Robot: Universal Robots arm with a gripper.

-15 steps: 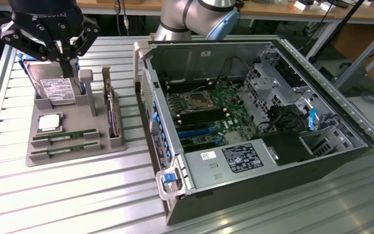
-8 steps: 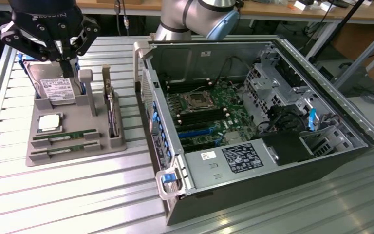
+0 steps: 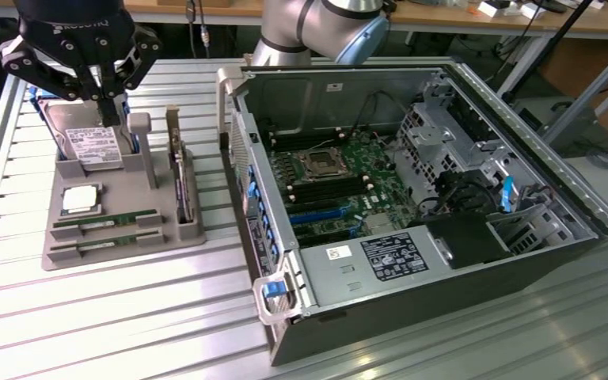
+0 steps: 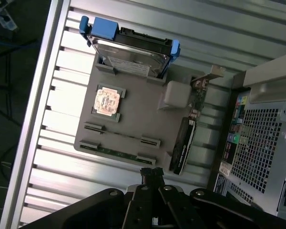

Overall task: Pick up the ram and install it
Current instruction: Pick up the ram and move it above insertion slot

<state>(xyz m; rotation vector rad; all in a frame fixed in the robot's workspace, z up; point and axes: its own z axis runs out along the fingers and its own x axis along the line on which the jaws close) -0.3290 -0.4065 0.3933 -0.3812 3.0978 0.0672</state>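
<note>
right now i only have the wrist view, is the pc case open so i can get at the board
Observer: Yes. In the exterior view the computer case lies on its side with the panel off, and the motherboard faces up.
Operator: any ram in it already
Observer: Long dark slots lie beside the processor socket. They look empty.
Operator: where's my gripper over the tray
Observer: The gripper, shut and empty, hangs over the ram end of the gray tray. The ram lies at that end, beside a second stick.
</note>
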